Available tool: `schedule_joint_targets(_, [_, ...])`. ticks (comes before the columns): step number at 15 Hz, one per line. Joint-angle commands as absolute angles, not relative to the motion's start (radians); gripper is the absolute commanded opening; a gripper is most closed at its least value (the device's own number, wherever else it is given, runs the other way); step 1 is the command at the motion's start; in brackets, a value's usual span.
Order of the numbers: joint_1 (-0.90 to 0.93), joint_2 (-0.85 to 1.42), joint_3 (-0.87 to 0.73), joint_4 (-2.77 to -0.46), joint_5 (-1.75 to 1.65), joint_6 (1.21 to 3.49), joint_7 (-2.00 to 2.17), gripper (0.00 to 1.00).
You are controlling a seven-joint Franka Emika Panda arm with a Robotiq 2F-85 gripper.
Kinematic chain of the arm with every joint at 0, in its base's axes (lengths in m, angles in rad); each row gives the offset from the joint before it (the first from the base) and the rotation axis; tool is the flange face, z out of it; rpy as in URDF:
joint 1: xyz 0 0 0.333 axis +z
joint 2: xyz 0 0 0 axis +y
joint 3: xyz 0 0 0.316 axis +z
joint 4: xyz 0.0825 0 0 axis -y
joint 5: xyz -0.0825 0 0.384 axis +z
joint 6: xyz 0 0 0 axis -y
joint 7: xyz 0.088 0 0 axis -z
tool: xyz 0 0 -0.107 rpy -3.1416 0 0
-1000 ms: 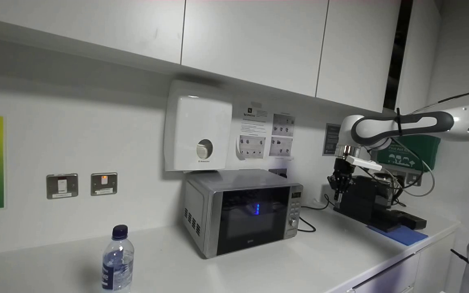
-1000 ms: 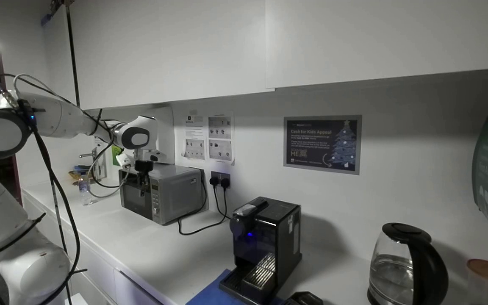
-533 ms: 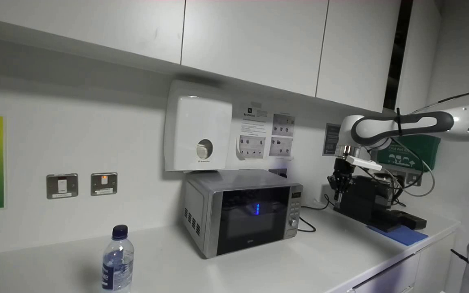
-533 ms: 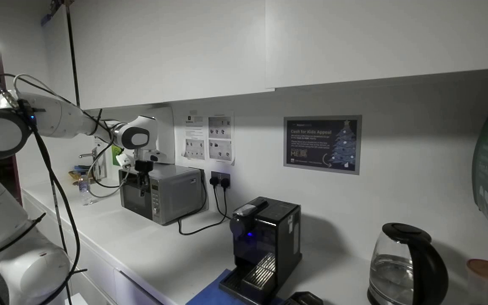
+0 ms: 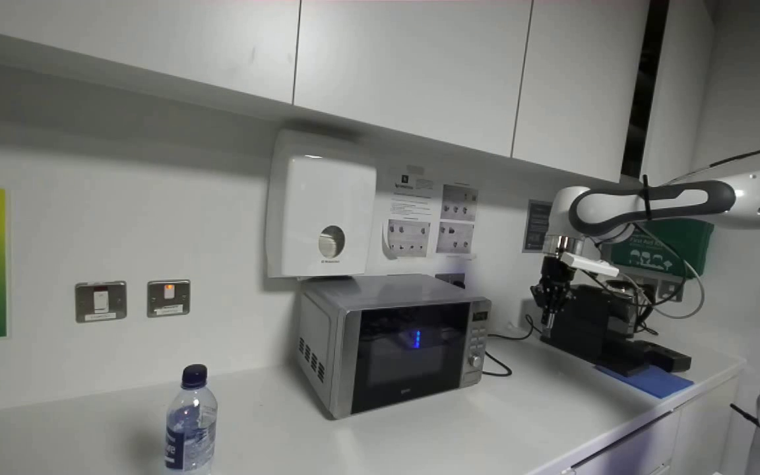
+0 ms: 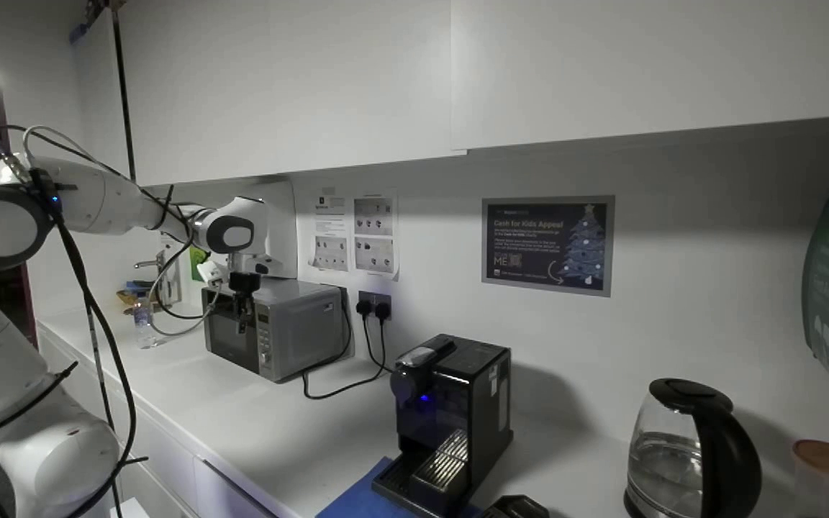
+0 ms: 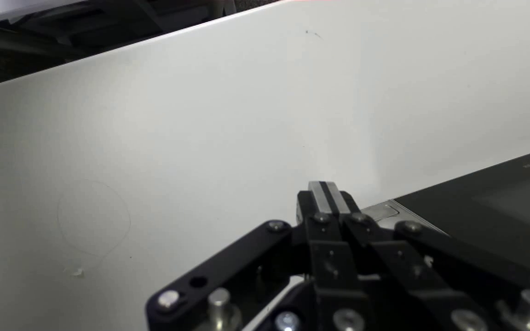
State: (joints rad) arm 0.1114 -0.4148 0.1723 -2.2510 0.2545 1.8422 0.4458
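- The gripper (image 7: 329,196) points down, its jaws brought together: in the wrist view the narrow pale pads (image 7: 319,197) meet along a thin dark seam.
- Nearest to the jaws is the microwave (image 7: 499,207). In the wrist view it lies to their right, one corner showing just beside the fingertips; in an exterior view a gap separates it from the jaws.
- It is boxy, with a silver-grey metallic casing, a smooth, glossy dark door, a round knob below small buttons, and slotted vents in one side.
- Beneath the jaws spreads the countertop (image 7: 200,128), white and smooth, with a faint ring-shaped mark to their left in the wrist view.
- On the opposite side of the jaws from the microwave stands a coffee machine (image 6: 486,403), black and angular, with a ribbed metallic tray, on a flat blue mat (image 6: 360,496).
- Well apart from the jaws, beyond the microwave, a clear bottle (image 5: 192,422) stands upright, dark-blue capped.
- Past the coffee machine from the jaws, a rounded glass kettle (image 6: 666,460) has a black lid and handle.
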Motion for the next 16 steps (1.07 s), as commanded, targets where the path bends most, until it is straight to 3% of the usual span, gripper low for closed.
schedule_joint_targets(1, [0.102,-0.415,0.180,-2.249,0.257,1.839,0.443,0.01])
schedule_joint_targets(9, [0.102,-0.415,0.180,-2.249,0.257,1.839,0.443,0.01])
schedule_joint_targets(10, [0.101,-0.419,0.193,-2.246,0.239,1.838,0.462,0.26])
schedule_joint_targets(12, [0.097,-0.420,0.222,-2.254,0.212,1.843,0.529,0.34])
schedule_joint_targets(16, [0.111,-0.416,0.278,-2.262,0.196,1.811,0.625,0.65])
